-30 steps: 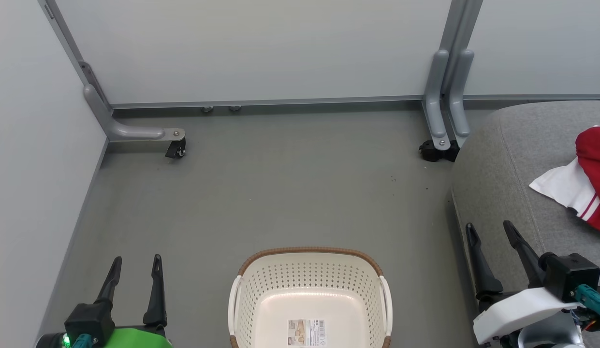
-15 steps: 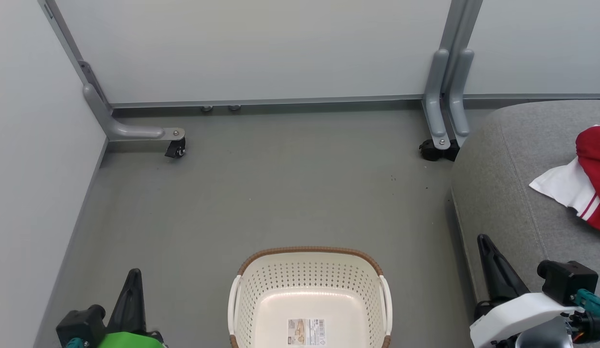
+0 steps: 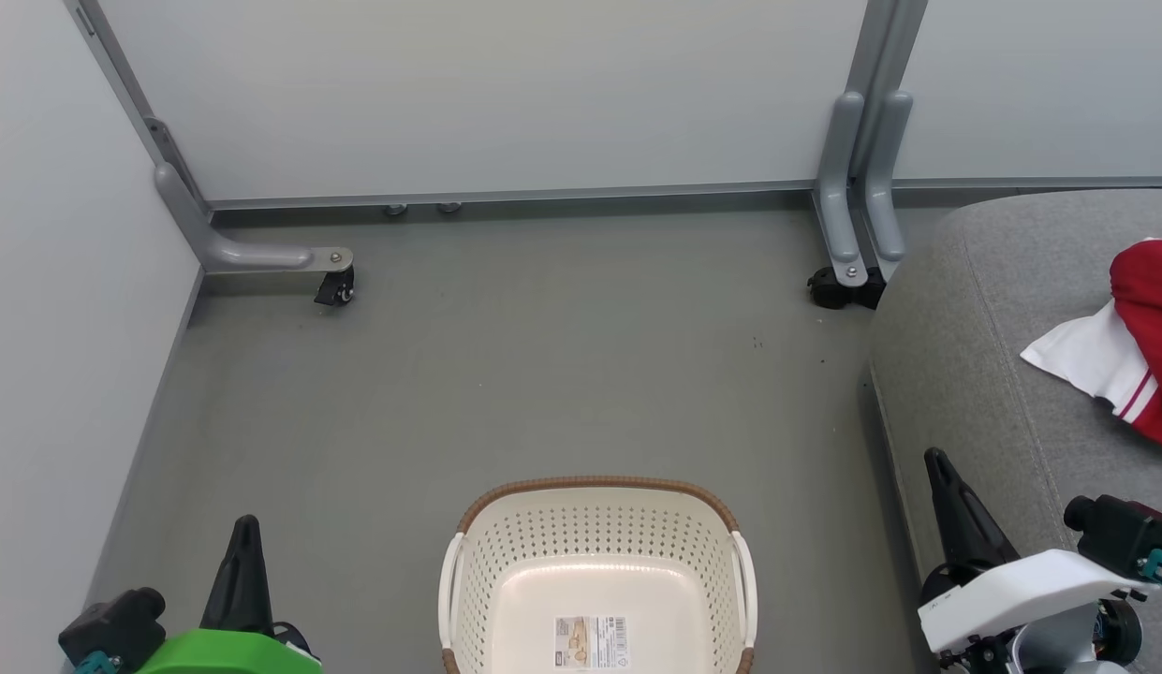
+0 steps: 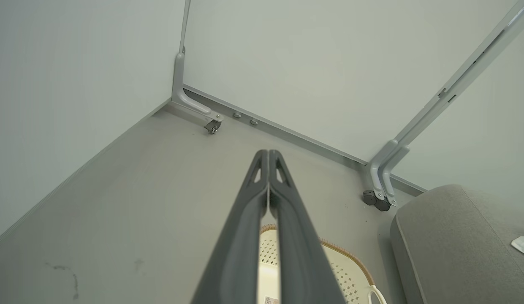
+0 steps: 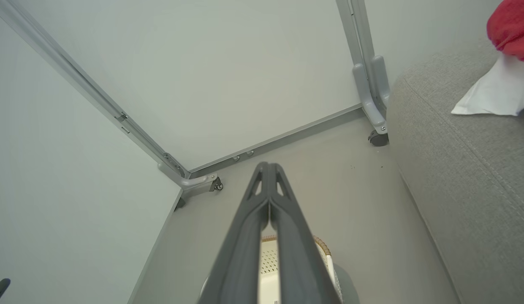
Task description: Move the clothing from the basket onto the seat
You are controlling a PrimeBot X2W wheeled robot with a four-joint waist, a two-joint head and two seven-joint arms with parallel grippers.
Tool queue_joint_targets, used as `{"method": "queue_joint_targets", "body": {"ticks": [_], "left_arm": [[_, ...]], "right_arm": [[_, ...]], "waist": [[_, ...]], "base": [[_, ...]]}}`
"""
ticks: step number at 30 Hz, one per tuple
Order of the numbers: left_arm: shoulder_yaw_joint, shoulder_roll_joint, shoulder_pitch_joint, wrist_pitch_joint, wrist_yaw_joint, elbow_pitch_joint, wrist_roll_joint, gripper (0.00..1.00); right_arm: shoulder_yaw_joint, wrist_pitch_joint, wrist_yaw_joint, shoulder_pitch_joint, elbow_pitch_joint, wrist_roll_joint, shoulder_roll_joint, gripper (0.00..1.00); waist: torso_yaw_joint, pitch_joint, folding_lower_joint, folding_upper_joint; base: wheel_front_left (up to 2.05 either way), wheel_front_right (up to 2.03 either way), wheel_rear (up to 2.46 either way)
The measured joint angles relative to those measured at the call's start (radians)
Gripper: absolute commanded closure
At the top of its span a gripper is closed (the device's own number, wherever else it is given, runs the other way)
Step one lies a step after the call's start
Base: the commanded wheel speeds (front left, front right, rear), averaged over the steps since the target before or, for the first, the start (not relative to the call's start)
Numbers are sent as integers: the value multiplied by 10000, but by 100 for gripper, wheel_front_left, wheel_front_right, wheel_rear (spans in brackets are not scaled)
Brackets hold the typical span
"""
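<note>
**Both hands closed and empty; clothing on seat**

Left hand (image 3: 245, 526) low at left of head view, fingers pressed together tip to tip, nothing between them, tip above grey floor (image 3: 506, 374). Right hand (image 3: 938, 463) low at right, fingers likewise together, nothing held, tip seen against side of seat (image 3: 955, 356). Between the two hands, basket (image 3: 595, 484) upright on floor, well apart from both, printed label (image 3: 592, 641) on its pale bottom. Seat to right of basket, strip of floor between them. Clothing (image 3: 1147, 300) lying on seat at far right edge of head view: red bundle over a white panel with thin red stripe trim, partly cut off by the frame, near right hand but apart from it. Behind it all, pale partition panels (image 3: 506, 94) on grey feet. Black caster (image 3: 335, 290) under left foot, another under right foot just beside seat corner.
</note>
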Motion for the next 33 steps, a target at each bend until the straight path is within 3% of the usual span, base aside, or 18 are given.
{"method": "queue_joint_targets", "body": {"ticks": [33], "left_arm": [[389,-138,-584,1152,-86,-96,-4510,100]], "right_arm": [[-115,146,-8,-855,1101,4665,-151,100]], "waist": [[-143,72,0,0]], "base": [[0,0,0]]}}
